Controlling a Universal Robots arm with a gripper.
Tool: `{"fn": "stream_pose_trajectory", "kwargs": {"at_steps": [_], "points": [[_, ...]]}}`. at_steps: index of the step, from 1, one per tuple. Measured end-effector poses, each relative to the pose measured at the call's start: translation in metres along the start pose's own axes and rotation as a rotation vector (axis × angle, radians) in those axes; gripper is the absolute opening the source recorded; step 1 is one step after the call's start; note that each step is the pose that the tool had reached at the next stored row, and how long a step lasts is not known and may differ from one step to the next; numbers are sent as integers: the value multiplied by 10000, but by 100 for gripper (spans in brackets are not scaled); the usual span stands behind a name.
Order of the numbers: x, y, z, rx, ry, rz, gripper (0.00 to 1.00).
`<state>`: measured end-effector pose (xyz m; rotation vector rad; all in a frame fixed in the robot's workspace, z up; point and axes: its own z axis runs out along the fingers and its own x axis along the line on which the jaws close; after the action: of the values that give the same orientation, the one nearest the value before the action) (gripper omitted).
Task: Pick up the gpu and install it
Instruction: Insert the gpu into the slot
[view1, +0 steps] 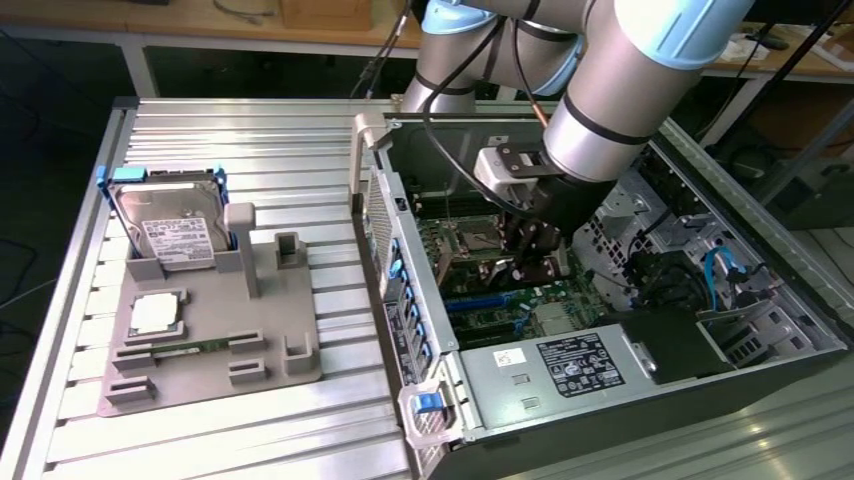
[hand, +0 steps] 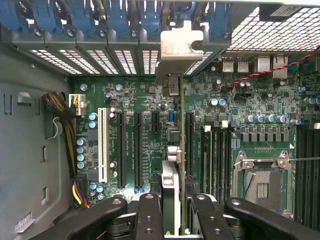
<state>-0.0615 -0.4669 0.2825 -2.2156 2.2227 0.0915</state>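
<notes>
The fingers clamp the gpu edge-on over the motherboard.

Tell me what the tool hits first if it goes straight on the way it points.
The tool points down at the motherboard, shut on the gpu, which it holds edge-on. The card's leading edge would probably meet the board first, at or beside a black slot; depth is unclear.

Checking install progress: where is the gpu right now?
In the wrist view the gpu stands edge-on in the gripper, over the motherboard's expansion slots, its silver bracket near the case's rear slot grilles.
</notes>
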Motion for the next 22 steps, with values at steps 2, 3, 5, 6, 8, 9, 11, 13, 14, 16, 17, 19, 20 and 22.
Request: {"fn": "stream_pose_trajectory", "kwargs": {"at_steps": [2,3,5,6,8,9,11,13,14,16,17,19,20,22], "points": [[0,2,1,-1,-7,0,27],[0,2,1,1,-19,0,27],[0,2,2,0,-21,-1,27],[-1,2,2,0,-21,-1,27],[-2,2,3,0,-20,-1,27],[-3,2,4,0,-19,-1,27],[-3,2,5,-1,-20,0,27],[-3,2,6,-1,-19,0,27],[-4,2,7,0,-17,0,27],[-3,2,7,0,-16,-1,27],[-3,2,6,0,-14,0,27],[-3,2,6,0,-13,-1,27],[-3,2,6,0,-13,-1,27],[-3,2,6,-1,-12,0,27]]}}
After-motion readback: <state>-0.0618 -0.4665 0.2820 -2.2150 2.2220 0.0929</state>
